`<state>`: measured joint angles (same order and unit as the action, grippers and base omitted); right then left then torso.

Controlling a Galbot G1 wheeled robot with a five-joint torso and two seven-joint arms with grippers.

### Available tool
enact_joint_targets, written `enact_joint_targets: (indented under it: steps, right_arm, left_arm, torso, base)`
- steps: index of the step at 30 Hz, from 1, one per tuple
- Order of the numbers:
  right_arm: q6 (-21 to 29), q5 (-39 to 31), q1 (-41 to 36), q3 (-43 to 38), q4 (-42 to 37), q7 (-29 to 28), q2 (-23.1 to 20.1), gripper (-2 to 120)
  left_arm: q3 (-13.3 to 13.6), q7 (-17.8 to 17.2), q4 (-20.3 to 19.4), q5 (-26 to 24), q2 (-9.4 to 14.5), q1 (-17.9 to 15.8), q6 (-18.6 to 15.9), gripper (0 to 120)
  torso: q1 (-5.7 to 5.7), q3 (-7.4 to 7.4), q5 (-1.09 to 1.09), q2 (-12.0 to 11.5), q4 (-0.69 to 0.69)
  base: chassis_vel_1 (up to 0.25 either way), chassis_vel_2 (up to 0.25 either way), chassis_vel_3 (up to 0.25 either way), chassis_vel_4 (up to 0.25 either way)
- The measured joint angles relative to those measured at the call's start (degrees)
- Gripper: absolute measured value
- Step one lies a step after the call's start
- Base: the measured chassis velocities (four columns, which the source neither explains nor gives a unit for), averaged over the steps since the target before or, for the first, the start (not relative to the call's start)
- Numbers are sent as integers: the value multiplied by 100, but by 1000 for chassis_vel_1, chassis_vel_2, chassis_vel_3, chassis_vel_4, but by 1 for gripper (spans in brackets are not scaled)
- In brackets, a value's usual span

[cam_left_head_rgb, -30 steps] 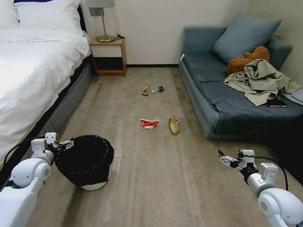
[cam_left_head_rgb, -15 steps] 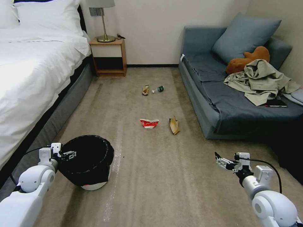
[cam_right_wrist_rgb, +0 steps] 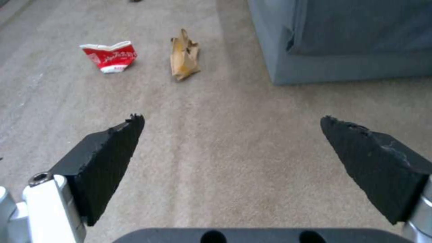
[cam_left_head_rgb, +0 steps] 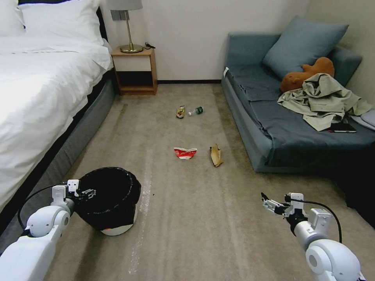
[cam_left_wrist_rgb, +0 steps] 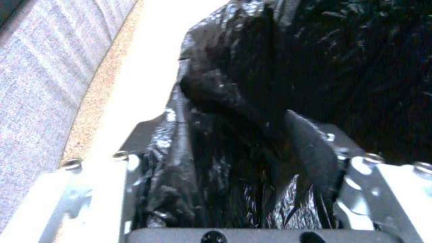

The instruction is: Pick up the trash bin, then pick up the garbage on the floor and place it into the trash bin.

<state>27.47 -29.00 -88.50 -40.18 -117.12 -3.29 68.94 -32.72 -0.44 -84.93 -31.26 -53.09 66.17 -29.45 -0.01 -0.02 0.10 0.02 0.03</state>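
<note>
The trash bin (cam_left_head_rgb: 113,218), white with a black bag (cam_left_wrist_rgb: 342,50) as liner, stands on the carpet near the bed. My left gripper (cam_left_head_rgb: 88,192) is open and straddles its near-left rim, with bag folds between the fingers (cam_left_wrist_rgb: 234,135). The garbage lies farther out. A red-and-white carton (cam_left_head_rgb: 185,153) (cam_right_wrist_rgb: 109,56) and a tan paper scrap (cam_left_head_rgb: 215,155) (cam_right_wrist_rgb: 183,55) sit mid-floor. A gold-brown wrapper (cam_left_head_rgb: 180,112) and a small bottle (cam_left_head_rgb: 196,111) lie beyond them. High over bare carpet, my right gripper (cam_left_head_rgb: 269,205) (cam_right_wrist_rgb: 232,119) is open and empty, well short of the scrap.
A white bed (cam_left_head_rgb: 43,89) runs along the left. A wooden nightstand (cam_left_head_rgb: 134,70) with a lamp stands at the back wall. A blue sofa (cam_left_head_rgb: 269,144) on the right holds a pillow, a plush toy (cam_left_head_rgb: 306,74) and a beige garment (cam_left_head_rgb: 322,99). Open carpet lies between.
My left gripper has come down onto the bin's rim. My right arm has lowered and drawn slightly inward. The bin and the litter have not moved.
</note>
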Motion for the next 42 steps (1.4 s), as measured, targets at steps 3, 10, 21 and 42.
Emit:
enact_joint_targets:
  steps: [3, 10, 21, 42]
  right_arm:
    - [32, -1, -2, 17, -11, -7, 23, 100]
    - [128, -28, 8, 76, -52, -54, 107, 100]
    - [146, -41, -4, 131, -39, -79, 333, 100]
    - [-558, -25, -58, 274, -86, 139, 682, 100]
  left_arm:
    - [-18, 102, 28, 0, 13, 0, 39, 52]
    - [-167, 324, -74, -114, 32, 72, 169, 30]
    - [-514, 356, -557, -9, -195, 285, 312, 6]
    - [-1472, 312, -1936, 546, -526, 843, 605, 4]
  torso:
    - [0, 0, -4, 0, 0]
    - [0, 2, -17, -2, -7]
    - [0, 3, -13, -4, -8]
    - [0, 2, -10, -3, -4]
  base:
    - [0, 0, 0, 0]
    - [0, 0, 0, 0]
    - [0, 0, 0, 0]
    - [0, 0, 0, 0]
